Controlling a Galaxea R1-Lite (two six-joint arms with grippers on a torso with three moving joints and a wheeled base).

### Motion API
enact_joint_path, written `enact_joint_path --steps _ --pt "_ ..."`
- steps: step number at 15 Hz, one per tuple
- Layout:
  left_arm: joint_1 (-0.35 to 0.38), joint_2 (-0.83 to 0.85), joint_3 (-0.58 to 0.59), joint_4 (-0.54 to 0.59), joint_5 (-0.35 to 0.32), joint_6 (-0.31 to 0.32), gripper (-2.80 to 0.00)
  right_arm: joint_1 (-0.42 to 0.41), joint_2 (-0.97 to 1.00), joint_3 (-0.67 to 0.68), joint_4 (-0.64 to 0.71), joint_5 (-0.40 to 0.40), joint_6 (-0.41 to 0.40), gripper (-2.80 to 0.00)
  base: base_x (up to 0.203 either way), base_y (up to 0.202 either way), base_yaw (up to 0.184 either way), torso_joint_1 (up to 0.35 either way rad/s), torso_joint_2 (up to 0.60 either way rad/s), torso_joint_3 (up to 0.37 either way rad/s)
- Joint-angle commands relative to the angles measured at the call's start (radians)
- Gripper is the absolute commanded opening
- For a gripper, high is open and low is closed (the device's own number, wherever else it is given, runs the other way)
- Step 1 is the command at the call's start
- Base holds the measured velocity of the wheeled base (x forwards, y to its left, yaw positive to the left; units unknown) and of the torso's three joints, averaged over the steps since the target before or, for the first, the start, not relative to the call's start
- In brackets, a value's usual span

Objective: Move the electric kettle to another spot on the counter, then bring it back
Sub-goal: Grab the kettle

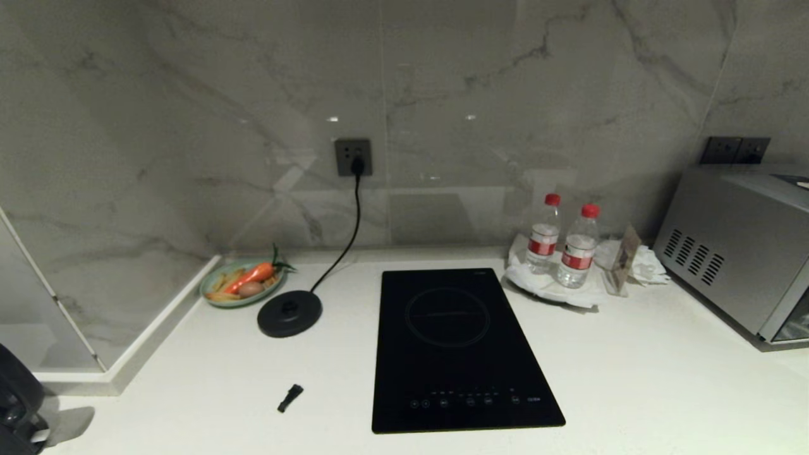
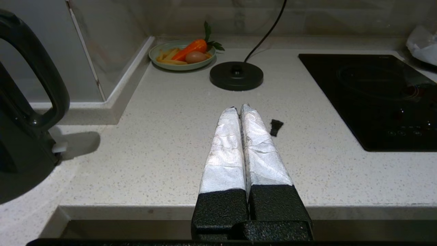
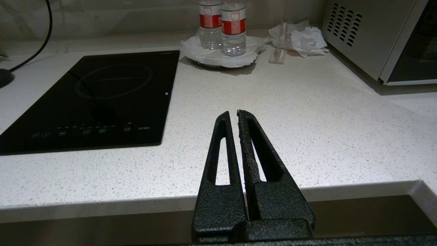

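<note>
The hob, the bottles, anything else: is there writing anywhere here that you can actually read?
"C21EW", or close to it: on the induction hob beside its touch icons, only just legible.
Water bottles: red labels with white print, too small to read.
Microwave and wall socket: no text visible.

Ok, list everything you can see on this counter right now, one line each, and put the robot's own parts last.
electric kettle: one, black, far left front of the counter, off its base
kettle base: one, black disc, corded to the wall socket
plate of food: one, green, back left corner
induction hob: one, black, centre
small black piece: one, left of the hob
water bottles: two, red caps, on a white plate
microwave: one, silver, right
left gripper: foil-wrapped jaws shut, at the front edge
right gripper: black jaws shut, at the front edge
</note>
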Motion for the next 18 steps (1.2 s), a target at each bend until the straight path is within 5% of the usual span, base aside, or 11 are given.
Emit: enact_joint_path --steps 1,12,18 --pt "0.0 0.0 0.0 0.0 0.0 -0.001 -2.8 0.0 0.0 0.0 0.0 0.001 0.0 -2.8 0.0 0.0 0.0 0.14 -0.35 -0.212" --pt "0.0 0.0 0.0 0.0 0.0 -0.001 -2.8 0.0 0.0 0.0 0.0 0.001 -0.002 -2.8 0.0 0.0 0.0 0.144 -0.34 -0.194" --pt "0.0 0.0 0.0 0.0 0.0 -0.001 -2.8 0.0 0.0 0.0 0.0 0.001 -0.001 -2.8 0.0 0.0 0.0 0.01 -0.04 -0.015"
